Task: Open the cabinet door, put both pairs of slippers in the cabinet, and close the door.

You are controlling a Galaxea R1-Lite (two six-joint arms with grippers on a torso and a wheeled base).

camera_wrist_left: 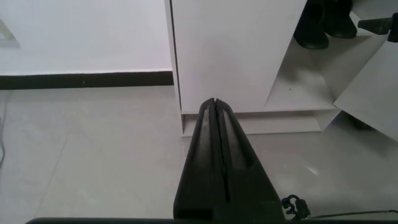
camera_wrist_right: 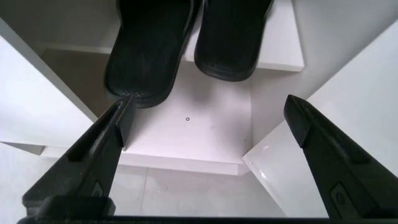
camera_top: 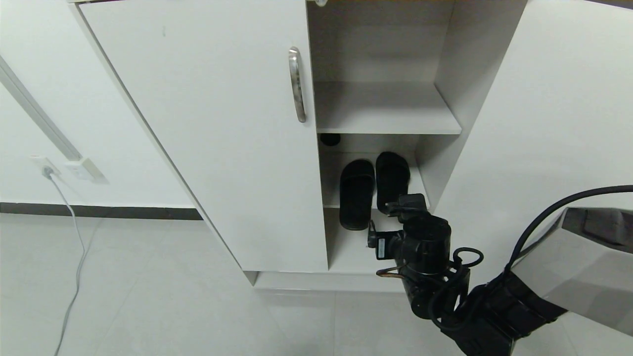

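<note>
My right tool [camera_wrist_right: 208, 109], spread apart and empty, hangs just before one black pair of slippers [camera_top: 357, 195] on the cabinet's lower shelf [camera_top: 330, 190]. My left tool [camera_wrist_left: 214, 104] is pressed together. The slippers look light and pliant; I'd pinch a strap.

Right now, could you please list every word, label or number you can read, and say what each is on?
No text can be read.
One pale label on the right arm's wrist: too small to read.
No print visible on the cabinet door, black slippers or wall socket.

Black slippers [camera_top: 357, 193] side by side on the lower cabinet shelf [camera_top: 330, 185], heels seemingly overhanging its edge
</note>
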